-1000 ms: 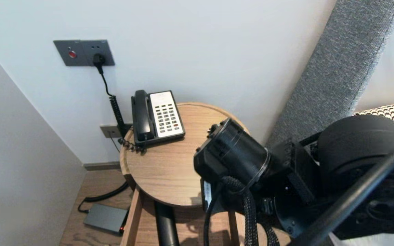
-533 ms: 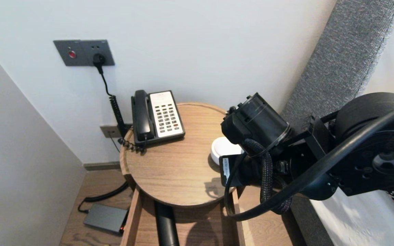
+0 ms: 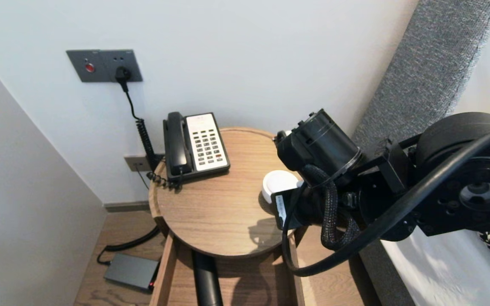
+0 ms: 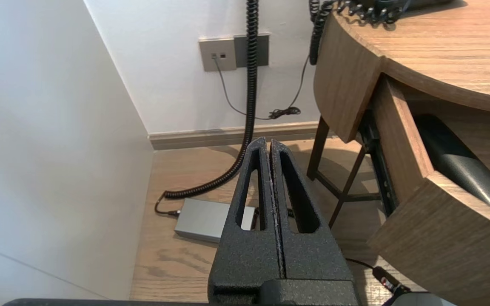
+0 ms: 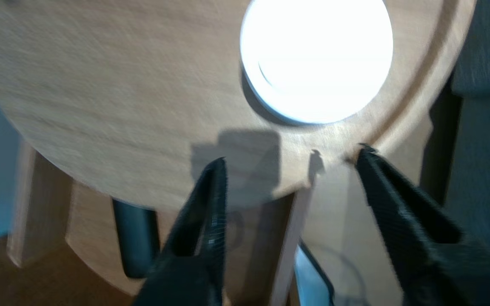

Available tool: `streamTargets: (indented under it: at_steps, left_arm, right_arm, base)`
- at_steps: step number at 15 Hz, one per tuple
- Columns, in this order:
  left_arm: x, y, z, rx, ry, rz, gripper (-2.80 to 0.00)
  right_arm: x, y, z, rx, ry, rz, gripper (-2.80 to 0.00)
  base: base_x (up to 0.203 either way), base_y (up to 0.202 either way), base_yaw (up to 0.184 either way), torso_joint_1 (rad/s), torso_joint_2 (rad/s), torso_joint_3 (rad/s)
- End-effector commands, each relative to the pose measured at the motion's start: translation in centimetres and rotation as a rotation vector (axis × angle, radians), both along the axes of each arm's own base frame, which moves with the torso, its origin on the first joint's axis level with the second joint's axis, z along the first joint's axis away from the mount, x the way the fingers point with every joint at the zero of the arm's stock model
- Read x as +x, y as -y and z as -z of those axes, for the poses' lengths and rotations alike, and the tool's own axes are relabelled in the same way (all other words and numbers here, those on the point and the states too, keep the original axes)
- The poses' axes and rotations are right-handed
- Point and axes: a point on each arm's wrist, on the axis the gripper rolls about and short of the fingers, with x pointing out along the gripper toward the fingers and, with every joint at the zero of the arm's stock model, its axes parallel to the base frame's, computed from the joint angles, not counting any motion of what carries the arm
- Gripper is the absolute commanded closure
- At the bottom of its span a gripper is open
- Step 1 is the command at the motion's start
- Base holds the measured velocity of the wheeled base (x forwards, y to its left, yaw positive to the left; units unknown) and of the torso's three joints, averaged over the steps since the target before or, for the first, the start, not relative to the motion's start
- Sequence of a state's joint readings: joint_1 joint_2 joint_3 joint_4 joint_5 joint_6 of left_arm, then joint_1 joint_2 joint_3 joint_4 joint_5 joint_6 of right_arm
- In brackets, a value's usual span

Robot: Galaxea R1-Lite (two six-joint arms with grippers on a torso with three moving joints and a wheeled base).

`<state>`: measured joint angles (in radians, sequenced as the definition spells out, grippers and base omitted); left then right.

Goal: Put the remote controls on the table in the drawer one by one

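The right gripper (image 5: 292, 155) is held over the near edge of the round wooden table (image 3: 211, 212), with its fingers spread apart and nothing between them. The white round object (image 3: 278, 182) is placed on the table just beyond the fingertips, not touched. The left gripper (image 4: 269, 144) is parked low beside the table, fingers pressed together.

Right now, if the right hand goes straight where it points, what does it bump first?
The right hand would probably hit the table top near its edge, just short of the round white thing.
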<state>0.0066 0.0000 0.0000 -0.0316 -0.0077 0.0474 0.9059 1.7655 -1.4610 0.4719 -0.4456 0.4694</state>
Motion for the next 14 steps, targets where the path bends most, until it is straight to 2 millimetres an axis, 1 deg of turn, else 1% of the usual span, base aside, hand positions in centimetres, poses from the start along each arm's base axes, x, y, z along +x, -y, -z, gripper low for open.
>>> streamTargets:
  at_steps: [1, 3, 6, 7, 10, 12, 14]
  left_arm:
    - [0.1, 0.0, 0.3, 0.0, -0.01, 0.0, 0.0]
    - [0.1, 0.0, 0.3, 0.0, -0.01, -0.001, 0.0]
    - [0.1, 0.0, 0.3, 0.0, -0.01, -0.001, 0.0]
    - [0.1, 0.0, 0.3, 0.0, -0.01, 0.0, 0.0]
    - [0.1, 0.0, 0.3, 0.0, -0.01, -0.001, 0.0]
    - [0.1, 0.0, 0.3, 0.0, -0.01, 0.0, 0.0]
    - [0.1, 0.0, 0.3, 0.0, -0.01, 0.0, 0.0]
  right_arm:
    - [0.9, 0.1, -0.1, -0.008, 0.033, 0.008, -2.8]
    - [1.4, 0.1, -0.1, -0.039, 0.076, 0.024, -2.8]
    - [3.3, -0.4, 0.2, -0.072, 0.14, 0.039, -2.8]
    - [3.6, -0.6, 0.1, -0.074, 0.157, 0.04, -2.8]
    - [5.3, -0.9, 0.5, -0.085, 0.166, 0.07, -2.8]
    - [6.0, -1.6, 1.1, -0.094, 0.16, 0.072, -2.8]
    - [7.1, -1.7, 1.7, -0.101, 0.154, 0.088, -2.8]
  base:
    - [0.0, 0.0, 0.0, 0.0, 0.0, 0.0]
    - [0.0, 0.0, 0.0, 0.0, 0.0, 0.0]
    - [0.0, 0.0, 0.0, 0.0, 0.0, 0.0]
    - [0.0, 0.0, 0.0, 0.0, 0.0, 0.0]
    - [0.0, 0.0, 0.0, 0.0, 0.0, 0.0]
    - [0.0, 0.0, 0.0, 0.0, 0.0, 0.0]
    - [0.0, 0.0, 0.0, 0.0, 0.0, 0.0]
